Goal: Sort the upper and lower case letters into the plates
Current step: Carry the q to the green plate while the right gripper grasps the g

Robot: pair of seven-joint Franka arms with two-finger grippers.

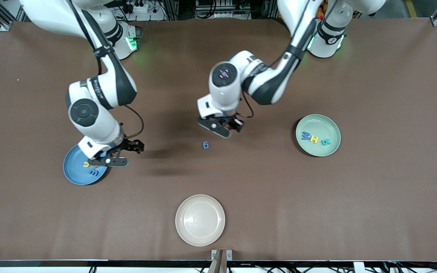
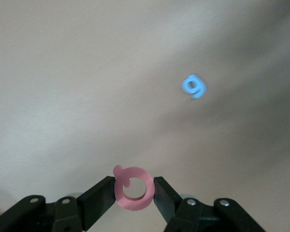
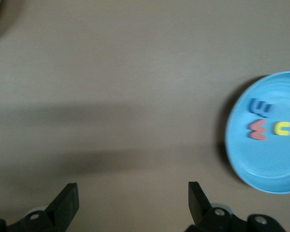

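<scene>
My left gripper is up over the middle of the table, shut on a pink-red ring-shaped letter. A small blue letter g lies on the table close by, nearer the front camera; it also shows in the left wrist view. The mint green plate holds a blue, a yellow and a teal letter. The sky blue plate holds a blue, a red and a yellow letter. My right gripper is open and empty beside that plate's rim.
A cream-white plate stands empty near the table's front edge, in the middle. The brown tabletop stretches wide toward the left arm's end past the mint plate.
</scene>
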